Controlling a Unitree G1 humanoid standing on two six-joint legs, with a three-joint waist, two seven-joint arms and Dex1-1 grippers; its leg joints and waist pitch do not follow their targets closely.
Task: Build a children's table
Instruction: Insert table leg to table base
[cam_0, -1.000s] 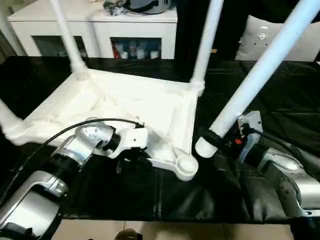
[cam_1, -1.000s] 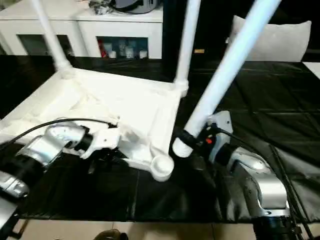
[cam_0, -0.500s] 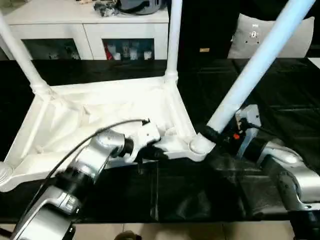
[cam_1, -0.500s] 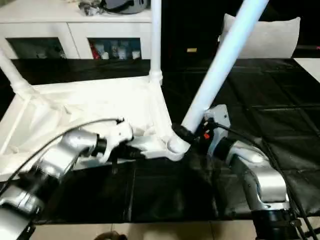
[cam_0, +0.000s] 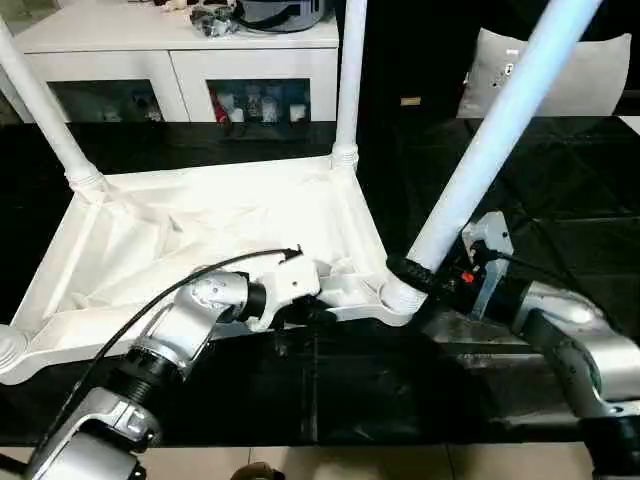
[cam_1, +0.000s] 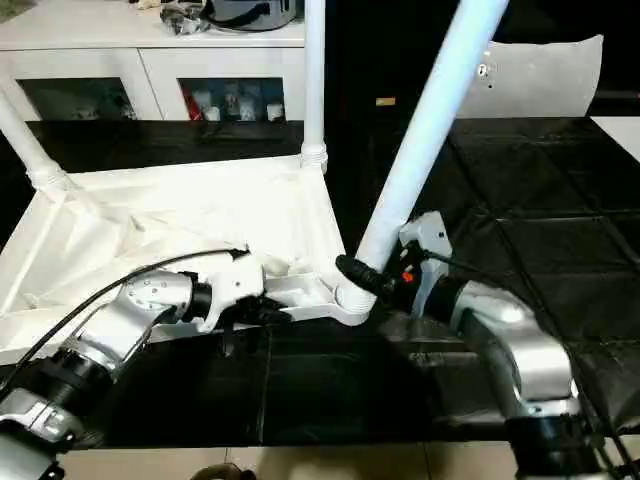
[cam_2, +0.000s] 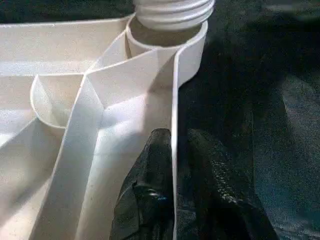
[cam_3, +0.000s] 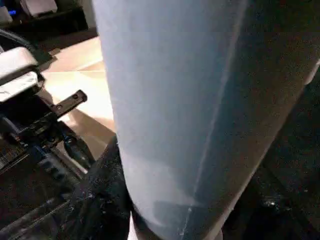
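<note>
**Colleague:** Where's the children's table sitting right now?

**Me:** The children's table (cam_0: 215, 235) lies upside down on the black sheet (cam_0: 560, 190), ribbed underside facing up. Two legs stand upright in the far corner sockets: one far-left leg (cam_0: 40, 100) and one far-right leg (cam_0: 349, 75). A fourth leg (cam_0: 500, 120) leans up toward my right, its threaded foot resting at the near-right corner socket (cam_0: 398, 298).

**Colleague:** Is the thread seated in that socket?

**Me:** From the left wrist camera the threaded end (cam_2: 172, 11) sits at the mouth of the round socket (cam_2: 192, 47). How deep it goes I cannot tell.

**Colleague:** And your claws?

**Me:** My right gripper (cam_0: 412, 274) is clamped around the lower end of the leaning leg, black fingers wrapped on either side just above the socket. My left gripper (cam_2: 175, 165) straddles the thin near rim of the table (cam_2: 174, 100), one finger inside the rim, one outside, pressed against it.

**Colleague:** Anything in the containers behind?

**Me:** The white cabinet (cam_0: 170, 45) has glass-fronted openings; the middle one (cam_0: 258, 100) holds small colourful items, too small to identify. On top of it sits a dark rounded object (cam_0: 280, 12) and some clutter. A pale grey chair back stands at the far right.
</note>
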